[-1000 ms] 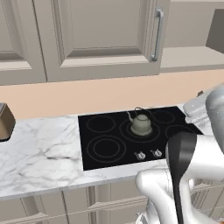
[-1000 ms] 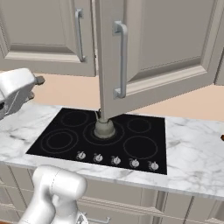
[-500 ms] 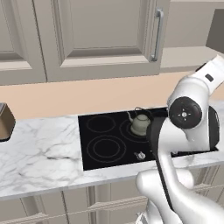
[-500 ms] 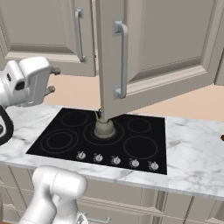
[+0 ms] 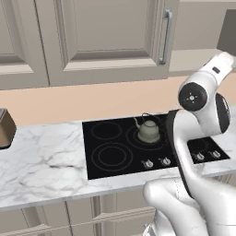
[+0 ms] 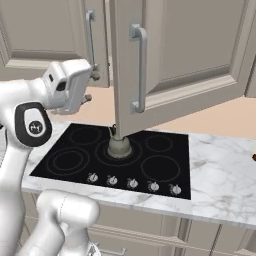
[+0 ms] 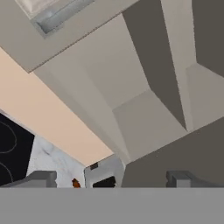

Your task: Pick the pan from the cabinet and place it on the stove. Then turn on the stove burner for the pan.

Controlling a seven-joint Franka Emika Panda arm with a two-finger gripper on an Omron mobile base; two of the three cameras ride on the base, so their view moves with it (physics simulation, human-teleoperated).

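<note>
The pan is out of view. The cabinet (image 6: pixel 200 45) hangs above the stove with one door (image 6: pixel 170 60) swung open. In the left base view its plain beige shelf (image 5: pixel 196 60) shows bare beside the door. My gripper (image 6: pixel 90 88) hangs open and empty left of the open door, above the stove's left side. In the hand view my gripper (image 7: pixel 111 179) faces up into the cabinet's shadowed inside (image 7: pixel 153 118), fingertips (image 7: pixel 41 178) wide apart. The black stove (image 6: pixel 80 160) has a row of silver knobs (image 6: pixel 132 183) along its front.
A grey-green kettle (image 6: pixel 120 146) stands on a middle burner, partly behind the open door's lower edge. The kettle (image 5: pixel 148 131) sits just left of my arm. A brown appliance (image 5: pixel 4 129) stands at the counter's far left. The marble counter (image 5: pixel 41 166) flanks the stove.
The arm has swung up and the hand has moved right, toward the open cabinet door. The jaws stayed open. Kettle and door have not moved.
</note>
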